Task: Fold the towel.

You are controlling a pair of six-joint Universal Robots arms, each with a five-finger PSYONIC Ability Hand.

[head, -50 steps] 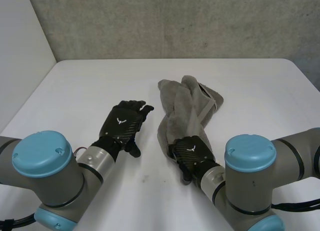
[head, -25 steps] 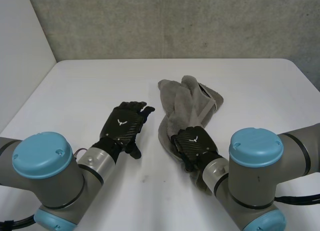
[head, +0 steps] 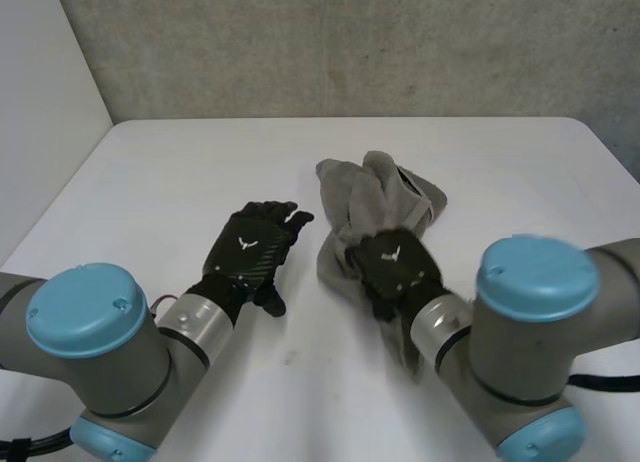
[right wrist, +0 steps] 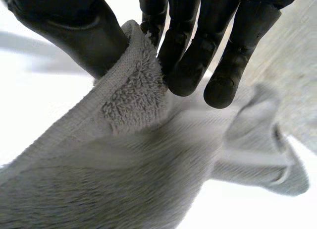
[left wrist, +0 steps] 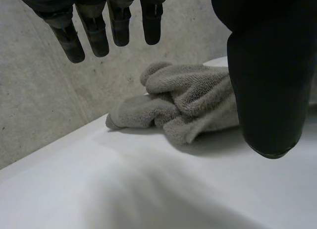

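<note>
A grey towel point(head: 372, 204) lies crumpled in a long heap right of the table's middle. My right hand point(head: 392, 265) is over the heap's near part. Its own wrist view has the thumb point(right wrist: 74, 28) and fingers point(right wrist: 185, 50) pinching a raised fold of the towel point(right wrist: 133, 90), which is lifted off the table. To the towel's left my left hand point(head: 250, 252) hovers over bare table, its fingers point(left wrist: 94, 33) straight and apart from the thumb point(left wrist: 267, 80), holding nothing. From there the towel point(left wrist: 183, 102) lies beyond its fingertips.
The white table point(head: 160, 182) has free room on the left and at the back. A grey wall point(head: 350, 42) runs behind its far edge, and a white wall point(head: 40, 102) stands at the left.
My right hand has moved forward over the towel and closed its fingers on a fold, lifting it. The left hand has barely moved.
</note>
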